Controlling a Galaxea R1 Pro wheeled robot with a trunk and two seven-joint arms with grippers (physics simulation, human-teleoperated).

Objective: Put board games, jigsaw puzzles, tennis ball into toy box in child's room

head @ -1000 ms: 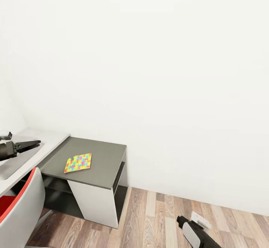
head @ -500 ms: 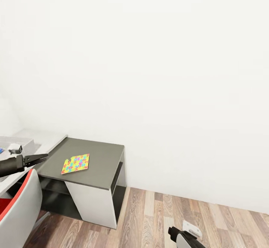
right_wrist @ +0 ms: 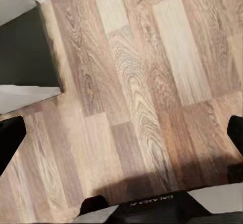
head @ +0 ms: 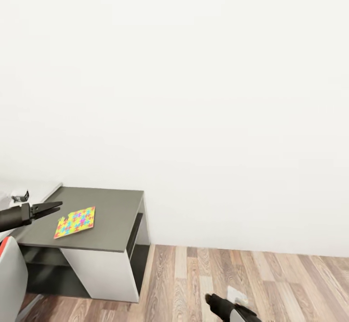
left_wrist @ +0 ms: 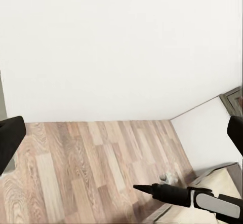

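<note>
A colourful jigsaw puzzle (head: 75, 221) lies flat on the dark grey table top (head: 114, 210) at the lower left of the head view. My left gripper (head: 58, 207) hovers just left of the puzzle, above the table's left edge, apart from it. In the left wrist view this left gripper (left_wrist: 121, 133) is open, its fingers far apart with nothing between them. My right gripper (head: 211, 297) hangs low over the wooden floor, to the right of the table. The right gripper (right_wrist: 121, 133) is open too, with bare floor between its fingers.
The table has a white side panel (head: 104, 273) and open dark shelves underneath. A red and white chair (head: 8, 273) stands at the left edge. A white wall (head: 194, 94) runs behind. A small white part is mounted on my right arm.
The head view has swung to the right, so the table and puzzle sit further left in the picture. The right arm shows lower in the picture. The puzzle has not moved on the table.
</note>
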